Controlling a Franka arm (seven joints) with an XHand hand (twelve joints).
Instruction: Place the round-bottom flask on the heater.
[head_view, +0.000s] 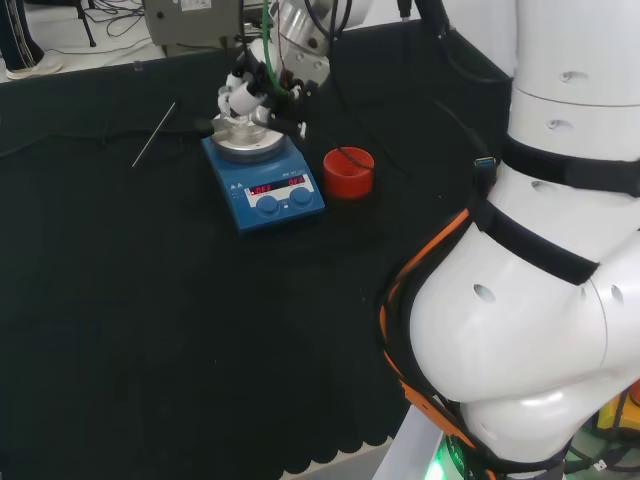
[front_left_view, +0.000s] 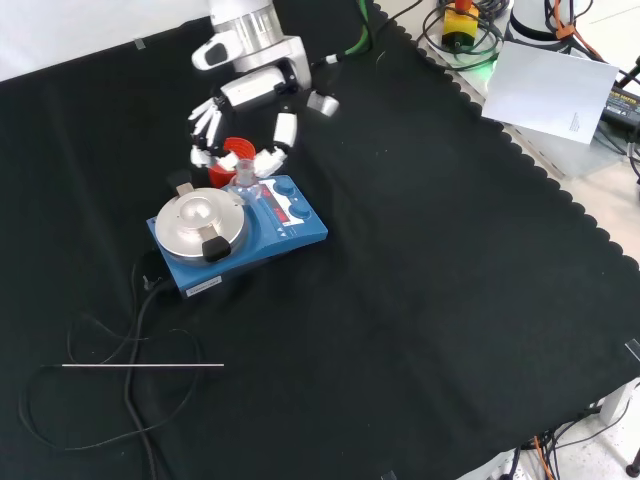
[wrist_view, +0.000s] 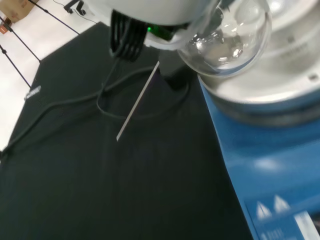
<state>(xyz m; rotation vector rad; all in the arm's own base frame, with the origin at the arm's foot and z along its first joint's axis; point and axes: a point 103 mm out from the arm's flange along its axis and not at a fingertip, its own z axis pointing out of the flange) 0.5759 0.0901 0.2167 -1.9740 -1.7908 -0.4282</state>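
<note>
The round-bottom flask (wrist_view: 229, 36) is clear glass, and its bulb hangs just over the heater's round silver plate (wrist_view: 280, 87). The hand (front_left_view: 243, 112) comes in from the top of the front view, with its fingers (front_left_view: 281, 134) curled round the flask (front_left_view: 244, 176). There the flask sits by the right rim of the silver plate (front_left_view: 196, 220), over the blue heater (front_left_view: 262, 238). In the head view the hand (head_view: 244, 99) hovers over the plate (head_view: 244, 146) of the blue heater (head_view: 266, 188). Whether the bulb touches the plate I cannot tell.
A red ribbed ring stand (head_view: 348, 172) stands right of the heater in the head view, and behind the hand as the red stand (front_left_view: 234, 152) in the front view. A thin metal rod (front_left_view: 142, 366) and a black cable (front_left_view: 140, 300) lie on the cloth near the heater.
</note>
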